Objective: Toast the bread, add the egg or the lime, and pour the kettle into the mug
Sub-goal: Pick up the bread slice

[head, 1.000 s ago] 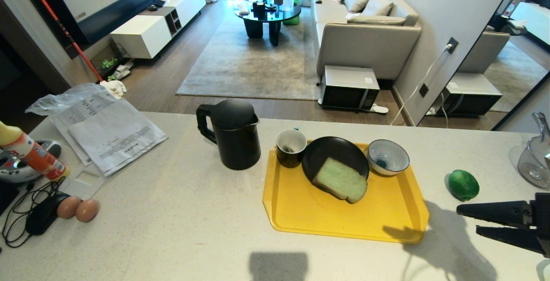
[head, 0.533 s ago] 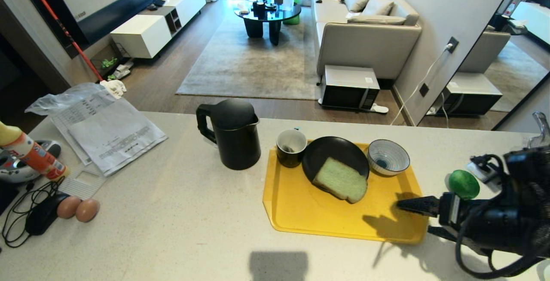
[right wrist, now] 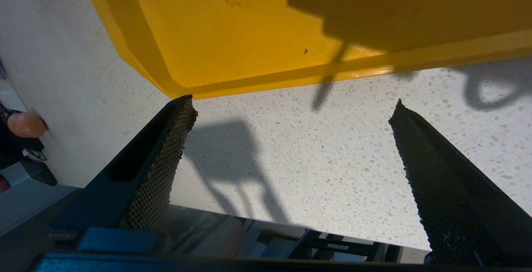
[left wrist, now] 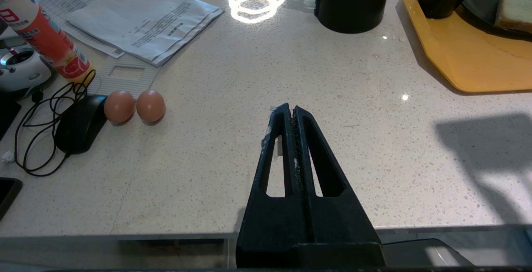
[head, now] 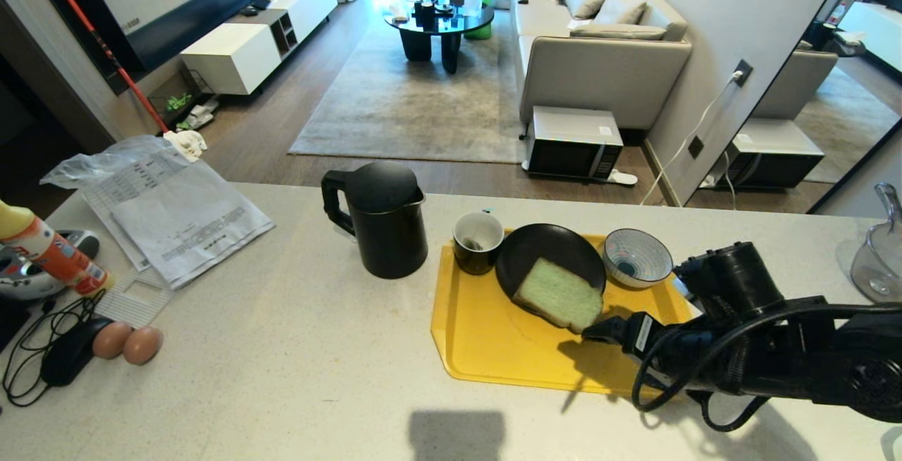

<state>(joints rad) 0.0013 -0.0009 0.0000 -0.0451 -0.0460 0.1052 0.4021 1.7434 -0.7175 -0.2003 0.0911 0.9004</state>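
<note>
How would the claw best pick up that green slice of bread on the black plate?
Probably by the near corner of the bread, which overhangs the black plate above the yellow tray. Coming from the right, the open right claw could close one finger above and one below it.

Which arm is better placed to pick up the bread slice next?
Right. The right gripper is open just beside the bread over the yellow tray; the left gripper is shut, over bare counter, far from it.

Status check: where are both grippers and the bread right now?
Right gripper open, empty, over the yellow tray by the bread's near corner. Left gripper shut, parked above the counter. Bread half on the black plate. Nothing blocking.
</note>
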